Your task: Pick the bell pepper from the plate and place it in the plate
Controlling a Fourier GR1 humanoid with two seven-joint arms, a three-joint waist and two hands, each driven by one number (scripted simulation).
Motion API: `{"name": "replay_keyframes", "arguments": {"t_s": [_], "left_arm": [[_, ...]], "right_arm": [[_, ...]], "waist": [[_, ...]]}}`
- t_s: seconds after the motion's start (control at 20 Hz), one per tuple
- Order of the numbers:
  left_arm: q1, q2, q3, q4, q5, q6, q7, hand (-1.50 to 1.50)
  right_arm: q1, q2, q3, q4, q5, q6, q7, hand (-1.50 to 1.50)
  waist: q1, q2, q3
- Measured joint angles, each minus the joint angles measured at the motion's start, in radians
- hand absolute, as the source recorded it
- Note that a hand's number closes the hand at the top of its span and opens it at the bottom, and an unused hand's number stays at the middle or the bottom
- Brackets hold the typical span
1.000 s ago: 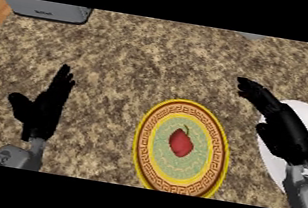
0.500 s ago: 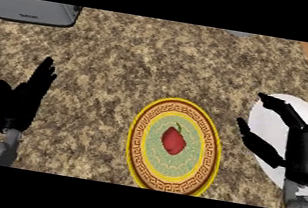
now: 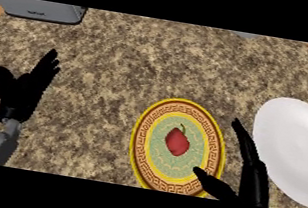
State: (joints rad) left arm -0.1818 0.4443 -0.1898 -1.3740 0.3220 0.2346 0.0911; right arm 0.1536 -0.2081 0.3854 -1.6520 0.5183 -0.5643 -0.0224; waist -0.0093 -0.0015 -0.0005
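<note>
Red bell pepper [image 3: 176, 141] at centre of yellow patterned plate [image 3: 144, 147] on speckled worktop [image 3: 133, 62]. White plate [image 3: 295, 149] just right. Right hand [image 3: 244, 178] open beside patterned plate, untouched pepper. Left hand [image 3: 23, 89] open, resting at left.

1. We see bare granite counter [image 3: 134, 57] above and left of the patterned plate [image 3: 155, 126]; a hand could pass there.
2. The white plate [image 3: 295, 149] lies just right of it, narrowing the gap.
3. Our right hand [image 3: 245, 184] fills that gap's lower end.
4. A grey appliance [image 3: 41, 9] blocks the far left corner.
</note>
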Motion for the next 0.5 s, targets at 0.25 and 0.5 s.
{"name": "replay_keyframes", "arguments": {"t_s": [0.25, 0.5], "left_arm": [[-0.004, -0.015, 0.012, 0.006, -0.022, -0.015, 0.014, 0.00], [-0.011, -0.037, 0.018, 0.003, -0.044, -0.024, 0.021, 0.00]], "right_arm": [[0.044, -0.008, 0.066, -0.107, 0.181, 0.056, 0.201, -1.50], [-0.007, 0.037, 0.115, -0.127, 0.304, 0.178, 0.395, -1.50]], "waist": [[0.003, 0.000, 0.000], [0.008, 0.001, 0.000]]}}
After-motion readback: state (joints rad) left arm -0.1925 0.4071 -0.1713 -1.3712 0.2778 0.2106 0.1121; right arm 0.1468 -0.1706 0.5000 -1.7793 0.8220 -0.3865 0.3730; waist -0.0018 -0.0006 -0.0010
